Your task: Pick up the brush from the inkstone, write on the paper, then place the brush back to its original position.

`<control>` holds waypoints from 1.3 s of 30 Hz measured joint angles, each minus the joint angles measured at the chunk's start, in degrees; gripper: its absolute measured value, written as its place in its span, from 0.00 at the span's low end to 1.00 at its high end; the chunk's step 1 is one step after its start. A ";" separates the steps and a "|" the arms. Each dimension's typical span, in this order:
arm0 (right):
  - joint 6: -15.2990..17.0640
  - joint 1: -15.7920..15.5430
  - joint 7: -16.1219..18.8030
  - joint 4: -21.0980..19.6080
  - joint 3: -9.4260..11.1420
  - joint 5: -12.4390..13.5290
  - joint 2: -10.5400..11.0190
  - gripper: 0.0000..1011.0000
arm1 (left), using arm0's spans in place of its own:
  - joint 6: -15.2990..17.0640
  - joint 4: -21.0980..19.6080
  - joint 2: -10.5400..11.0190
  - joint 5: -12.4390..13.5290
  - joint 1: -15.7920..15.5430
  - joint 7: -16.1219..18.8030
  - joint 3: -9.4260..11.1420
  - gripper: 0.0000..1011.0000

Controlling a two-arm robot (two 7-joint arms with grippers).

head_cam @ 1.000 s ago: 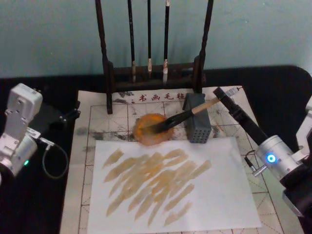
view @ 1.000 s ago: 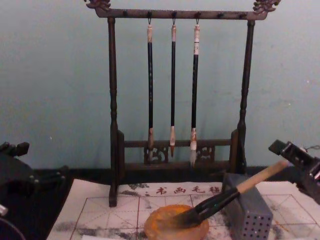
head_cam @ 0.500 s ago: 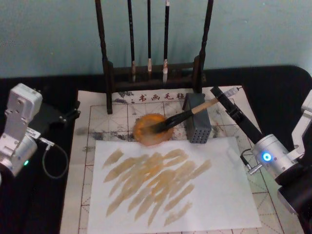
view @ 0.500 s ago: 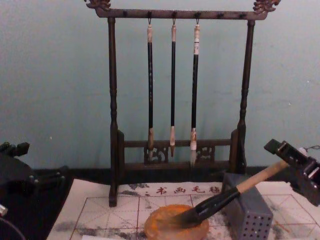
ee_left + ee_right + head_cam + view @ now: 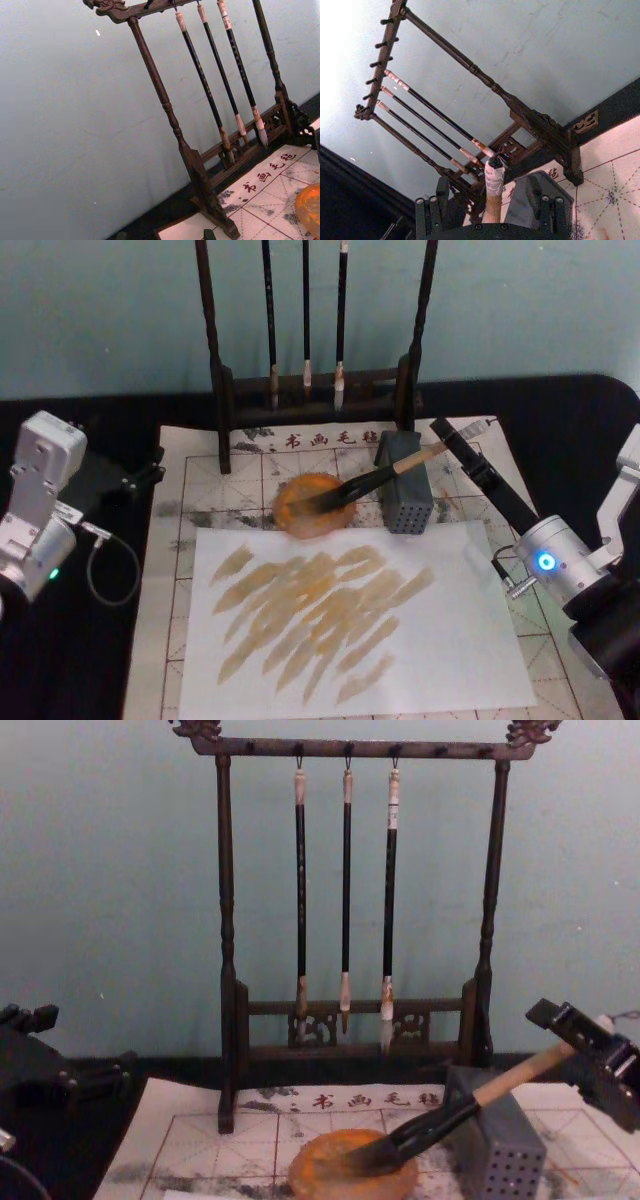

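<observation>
One brush [image 5: 370,480] rests in inkstone [image 5: 293,516] | right gripper [image 5: 491,201] apart around its half-hidden end | left gripper [image 5: 140,478] parked

Calligraphy desk set up as a test bench.
At 12 o'clock a wooden brush rack [image 5: 320,398] with three hanging brushes [image 5: 345,890] stands on a black tabletop [image 5: 570,420]; gridded sheet [image 5: 205,485] in front, bare blue-green wall [image 5: 100,320] behind.
</observation>
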 joint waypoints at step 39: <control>-0.06 -0.01 0.00 0.05 0.13 -0.19 -0.09 0.42 | 0.00 0.00 0.00 0.00 0.00 0.00 0.00 0.99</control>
